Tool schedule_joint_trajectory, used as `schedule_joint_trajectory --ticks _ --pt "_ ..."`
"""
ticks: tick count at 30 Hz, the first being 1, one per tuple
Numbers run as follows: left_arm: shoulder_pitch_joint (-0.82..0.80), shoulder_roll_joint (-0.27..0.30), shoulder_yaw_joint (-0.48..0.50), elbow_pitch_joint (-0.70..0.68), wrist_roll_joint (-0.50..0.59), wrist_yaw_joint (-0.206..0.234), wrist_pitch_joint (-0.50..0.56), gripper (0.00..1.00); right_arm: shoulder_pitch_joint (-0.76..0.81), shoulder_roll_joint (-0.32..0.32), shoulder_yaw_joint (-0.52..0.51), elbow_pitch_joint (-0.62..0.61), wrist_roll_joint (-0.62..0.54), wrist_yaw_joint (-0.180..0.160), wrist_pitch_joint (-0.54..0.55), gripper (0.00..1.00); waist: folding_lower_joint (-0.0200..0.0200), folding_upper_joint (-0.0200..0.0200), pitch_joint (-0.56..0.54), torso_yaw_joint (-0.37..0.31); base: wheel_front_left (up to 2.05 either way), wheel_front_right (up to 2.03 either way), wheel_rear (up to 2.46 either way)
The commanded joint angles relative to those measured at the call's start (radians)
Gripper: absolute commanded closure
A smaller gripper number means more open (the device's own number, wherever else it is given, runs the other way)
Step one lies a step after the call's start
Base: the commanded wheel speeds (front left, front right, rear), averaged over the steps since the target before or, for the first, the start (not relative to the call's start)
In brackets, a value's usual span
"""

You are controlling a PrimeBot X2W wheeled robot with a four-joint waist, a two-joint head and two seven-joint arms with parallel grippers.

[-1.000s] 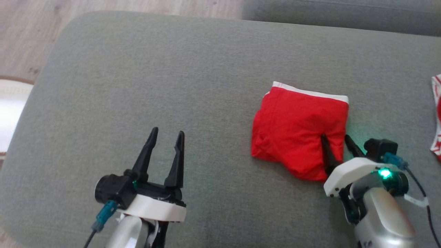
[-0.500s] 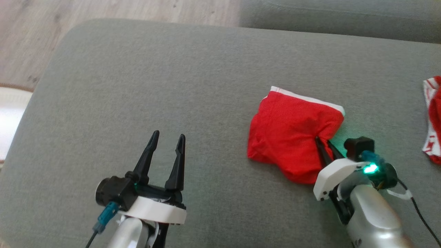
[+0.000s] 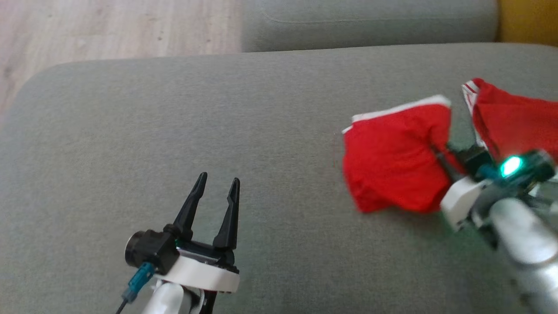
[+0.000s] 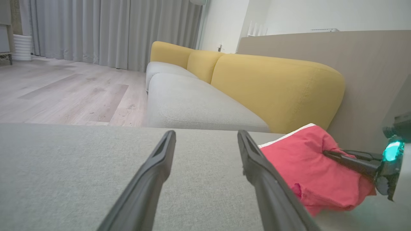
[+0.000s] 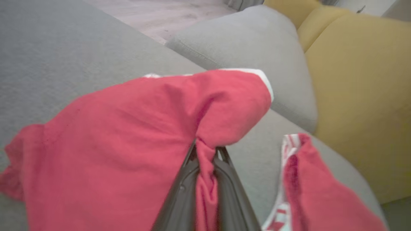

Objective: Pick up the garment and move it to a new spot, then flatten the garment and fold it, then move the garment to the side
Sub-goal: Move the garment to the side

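Soft red cloth garment (image 3: 392, 170), white-banded, sits at the right of the grey fabric cushion (image 3: 174, 131); right gripper (image 5: 207, 148) pinches its right edge; left gripper (image 3: 216, 192) spread, empty; light, limp, likely to sag; best gripped at hems.

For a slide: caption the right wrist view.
Right gripper pinches a fold of the red garment on the grey cushion, second red garment nearby.

The right tool (image 5: 205, 153) pinches the red cloth garment with white band (image 5: 122, 128) over the grey fabric sofa seat (image 5: 64, 48), beside another red striped-edged cloth (image 5: 308, 192).
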Motion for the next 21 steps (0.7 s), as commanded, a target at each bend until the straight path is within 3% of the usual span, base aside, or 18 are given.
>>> schedule_joint_trajectory --ticks 1,12,21 --pt "-0.028 0.003 0.034 -0.034 0.002 0.000 -0.005 0.00 -0.047 -0.035 0.023 -0.037 0.015 0.007 0.005 1.00 0.0001 0.0000 0.012 -0.018 0.00 0.00 0.00" --pt "-0.099 0.003 0.022 -0.046 -0.011 -0.003 -0.005 0.00 -0.190 -0.398 0.200 -0.085 0.112 0.007 0.097 1.00 0.0001 0.0000 0.157 -0.012 0.00 0.00 0.00" --pt "-0.151 0.003 0.025 -0.046 -0.019 -0.005 -0.005 0.00 -0.244 -0.569 0.199 -0.036 0.164 0.007 0.151 1.00 0.0001 0.0000 0.254 0.037 0.00 0.00 0.00"
